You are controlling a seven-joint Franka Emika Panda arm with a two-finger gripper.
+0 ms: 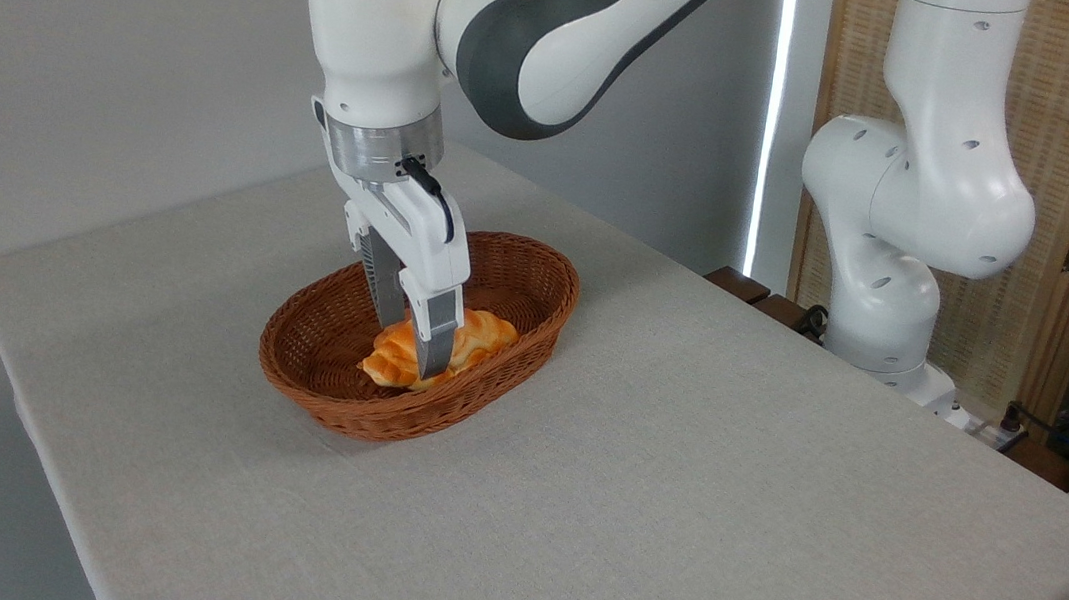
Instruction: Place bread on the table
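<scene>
Bread (475,334) in basket (538,270), between fingers of lowered hand (410,351)

Bread (475,334) middle hidden behind gripper (413,352) finger; grip contact unclear

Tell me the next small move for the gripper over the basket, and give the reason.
Probably close the fingers on the bread. The gripper is down inside the wicker basket with one finger on each side of the loaf, which still lies in the basket rather than on the table. Whether the fingers already press it cannot be told; if they do, lift straight up instead.
</scene>
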